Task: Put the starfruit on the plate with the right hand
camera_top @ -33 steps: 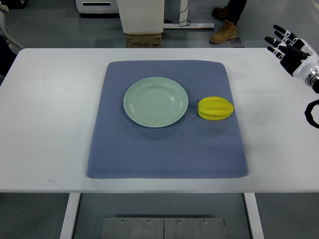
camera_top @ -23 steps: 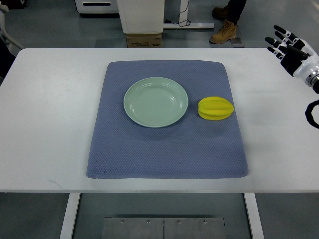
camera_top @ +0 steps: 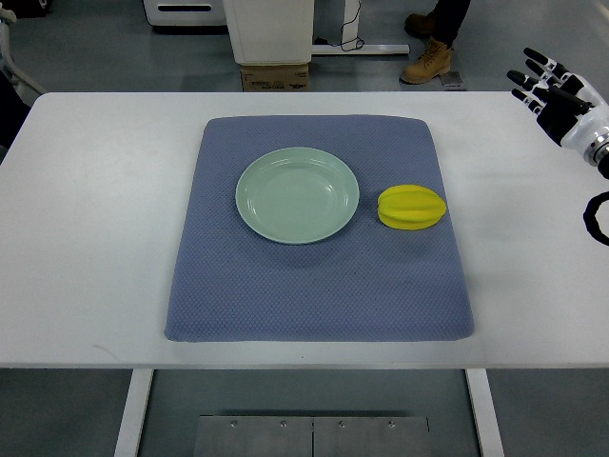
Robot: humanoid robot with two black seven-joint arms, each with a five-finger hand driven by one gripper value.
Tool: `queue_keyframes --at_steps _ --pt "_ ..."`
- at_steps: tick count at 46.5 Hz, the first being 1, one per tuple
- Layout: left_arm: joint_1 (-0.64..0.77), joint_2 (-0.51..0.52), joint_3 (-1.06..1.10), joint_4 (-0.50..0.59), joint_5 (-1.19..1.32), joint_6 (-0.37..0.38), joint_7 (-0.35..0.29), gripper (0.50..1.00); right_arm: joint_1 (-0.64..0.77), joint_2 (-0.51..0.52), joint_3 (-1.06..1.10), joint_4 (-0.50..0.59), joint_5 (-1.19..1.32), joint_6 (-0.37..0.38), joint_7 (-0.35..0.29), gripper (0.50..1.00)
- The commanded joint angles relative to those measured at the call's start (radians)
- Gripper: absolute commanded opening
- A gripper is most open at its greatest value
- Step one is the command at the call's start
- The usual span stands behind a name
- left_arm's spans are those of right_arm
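Note:
A yellow starfruit (camera_top: 411,207) lies on the blue mat (camera_top: 319,286), just right of a pale green plate (camera_top: 297,194) that holds nothing. My right hand (camera_top: 544,84) is at the far right edge of the table, well up and right of the starfruit, its black-and-white fingers (camera_top: 529,76) spread and holding nothing. The left arm does not show.
The mat lies in the middle of a white table (camera_top: 86,228). Beyond the far edge stand a white machine base, a cardboard box (camera_top: 275,78) and a person's boots (camera_top: 428,59). A black cable loop (camera_top: 598,217) hangs at the right edge.

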Motion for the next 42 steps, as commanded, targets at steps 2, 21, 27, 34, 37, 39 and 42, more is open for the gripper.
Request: queue_keyframes --at_steps 2,21,27,34,37,39,42 --pt "0.0 0.0 0.0 0.0 0.0 0.0 0.0 1.0 0.0 0.0 0.0 -0.001 0.0 0.0 0.0 1.0" --pt "0.0 0.0 0.0 0.0 0.0 0.0 0.0 1.0 -0.006 0.002 0.0 -0.002 0.0 -0.002 0.011 1.0" --pt "0.0 0.0 0.0 0.0 0.0 0.0 0.0 1.0 -0.014 0.009 0.0 -0.009 0.0 -0.009 0.011 1.0" --pt "0.0 0.0 0.0 0.0 0.0 0.0 0.0 1.0 -0.011 0.011 0.0 -0.009 0.002 -0.009 0.011 1.0" --pt "0.0 0.0 0.0 0.0 0.0 0.0 0.0 1.0 -0.006 0.009 0.0 -0.009 0.002 -0.012 0.011 1.0" --pt "0.0 0.0 0.0 0.0 0.0 0.0 0.0 1.0 -0.003 0.008 0.0 -0.01 0.002 -0.015 0.011 1.0" --pt "0.0 0.0 0.002 0.0 0.0 0.0 0.0 1.0 -0.003 0.006 0.0 -0.013 0.002 -0.02 0.011 1.0"
